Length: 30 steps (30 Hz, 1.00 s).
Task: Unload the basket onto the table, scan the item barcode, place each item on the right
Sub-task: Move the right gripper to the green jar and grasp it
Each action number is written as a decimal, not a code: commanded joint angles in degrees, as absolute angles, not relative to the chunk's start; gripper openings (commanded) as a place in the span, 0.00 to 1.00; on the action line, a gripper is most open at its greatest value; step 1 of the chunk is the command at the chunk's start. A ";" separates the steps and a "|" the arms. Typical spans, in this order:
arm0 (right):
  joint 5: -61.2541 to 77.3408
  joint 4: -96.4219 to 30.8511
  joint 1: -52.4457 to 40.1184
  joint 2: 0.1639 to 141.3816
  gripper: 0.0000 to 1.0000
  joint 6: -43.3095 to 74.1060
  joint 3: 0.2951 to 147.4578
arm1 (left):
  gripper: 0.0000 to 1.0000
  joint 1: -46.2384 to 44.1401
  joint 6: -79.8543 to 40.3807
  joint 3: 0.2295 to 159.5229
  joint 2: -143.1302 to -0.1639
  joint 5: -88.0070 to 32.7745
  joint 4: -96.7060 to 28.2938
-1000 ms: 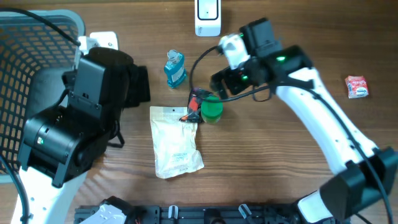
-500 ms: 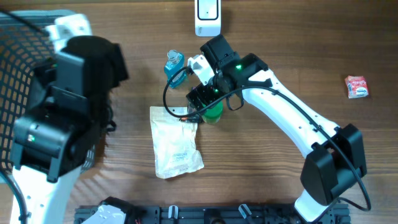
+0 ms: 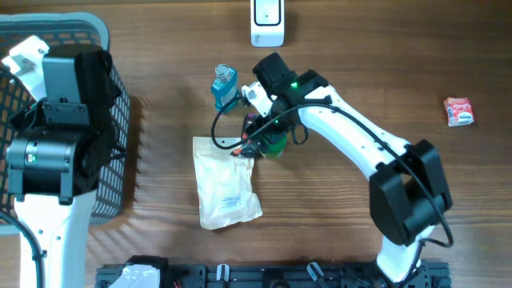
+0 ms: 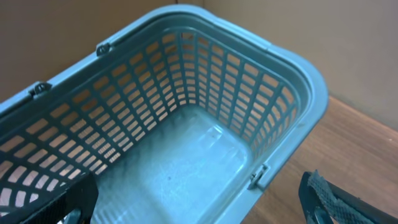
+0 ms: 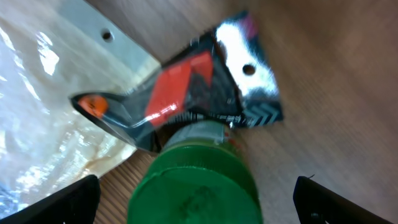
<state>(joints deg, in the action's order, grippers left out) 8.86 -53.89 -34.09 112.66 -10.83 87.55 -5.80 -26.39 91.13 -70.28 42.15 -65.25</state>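
My right gripper [image 5: 196,210] is open, its two black fingers [image 5: 62,202] standing on either side of a green-capped container [image 5: 196,186] without touching it. A black and red packet [image 5: 186,93] lies just beyond the cap, partly over a clear white pouch [image 5: 43,118]. From overhead the right gripper [image 3: 262,134] sits above the green container [image 3: 274,144], between a blue bottle [image 3: 225,86] and the pouch [image 3: 226,182]. A white scanner-like device [image 3: 266,20] stands at the table's far edge. My left gripper [image 4: 193,210] is open and empty above a grey-blue basket [image 4: 292,81].
The basket [image 3: 112,172] fills the left side under the left arm [image 3: 56,136]. A small red packet [image 3: 458,110] lies alone at the far right. Bare wood stretches across the right and front of the table.
The left arm has swung left and back, over the basket. The right arm has swept left and come down so its open jaws flank the green-capped container. Both grippers stayed open.
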 commanded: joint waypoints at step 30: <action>6.81 -55.51 -34.17 116.90 0.85 -12.03 87.61 | 1.00 -5.34 -28.14 90.21 -70.30 42.72 -64.99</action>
